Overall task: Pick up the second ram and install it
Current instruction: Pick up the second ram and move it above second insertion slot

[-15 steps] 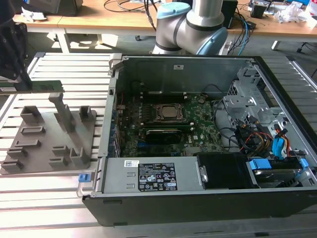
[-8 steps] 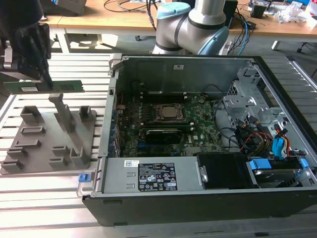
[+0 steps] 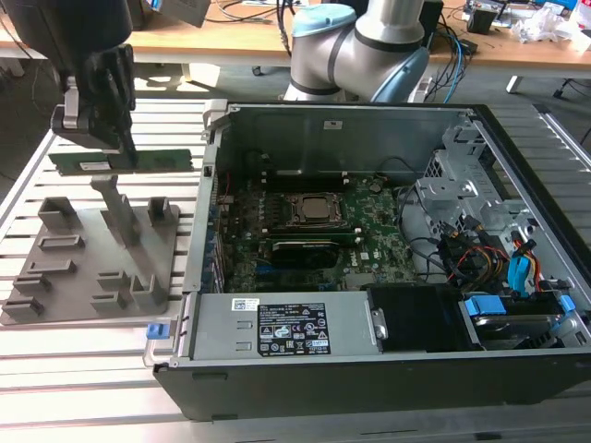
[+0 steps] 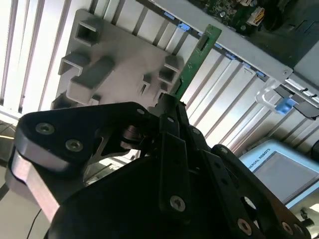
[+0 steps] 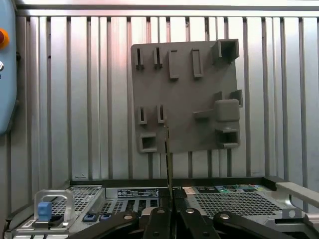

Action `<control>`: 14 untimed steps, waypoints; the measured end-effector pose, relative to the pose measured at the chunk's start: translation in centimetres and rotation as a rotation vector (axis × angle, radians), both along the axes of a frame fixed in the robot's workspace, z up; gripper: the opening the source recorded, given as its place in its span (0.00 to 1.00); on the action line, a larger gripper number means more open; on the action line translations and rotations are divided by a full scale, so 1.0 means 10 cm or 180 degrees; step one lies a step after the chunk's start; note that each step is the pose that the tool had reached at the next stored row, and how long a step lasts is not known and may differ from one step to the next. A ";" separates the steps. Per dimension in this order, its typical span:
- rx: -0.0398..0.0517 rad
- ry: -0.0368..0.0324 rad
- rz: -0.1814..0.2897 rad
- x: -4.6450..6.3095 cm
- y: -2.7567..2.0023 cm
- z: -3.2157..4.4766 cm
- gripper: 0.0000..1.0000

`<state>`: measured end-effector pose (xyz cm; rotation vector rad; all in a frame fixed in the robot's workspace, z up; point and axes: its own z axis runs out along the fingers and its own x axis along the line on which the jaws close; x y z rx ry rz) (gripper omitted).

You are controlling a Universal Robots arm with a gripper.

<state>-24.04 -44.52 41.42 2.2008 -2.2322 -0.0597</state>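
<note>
The second ram [image 3: 120, 163] is a long green strip that hangs level above the grey holder tray [image 3: 83, 277] at the exterior view's left. My gripper [image 3: 123, 155] is shut on its upper edge. In the second wrist view the ram [image 4: 197, 55] sticks out from between my gripper's [image 4: 168, 102] jaws over the tray [image 4: 124, 55]. In the first wrist view the ram [image 5: 168, 164] is edge-on, rising from the gripper [image 5: 169, 211] in front of the tray [image 5: 189, 94]. The open computer case [image 3: 369, 369] with its green motherboard [image 3: 369, 245] lies at the exterior view's right of the tray.
The case's raised side wall [image 3: 211, 166] stands between the tray and the motherboard. A CPU socket [image 3: 309, 210] sits mid-board. The power supply [image 3: 277, 328] lies at the front, cables and drive bays [image 3: 517, 277] at the exterior view's right. The arm's base [image 3: 360, 46] stands behind the case.
</note>
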 end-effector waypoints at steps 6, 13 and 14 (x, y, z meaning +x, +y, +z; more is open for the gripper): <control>0.0000 0.0000 0.0000 0.35 0.000 0.000 0.14; 0.0000 0.0000 0.0000 0.63 0.000 0.000 0.14; 0.0000 0.0000 0.0000 0.66 0.000 0.000 0.14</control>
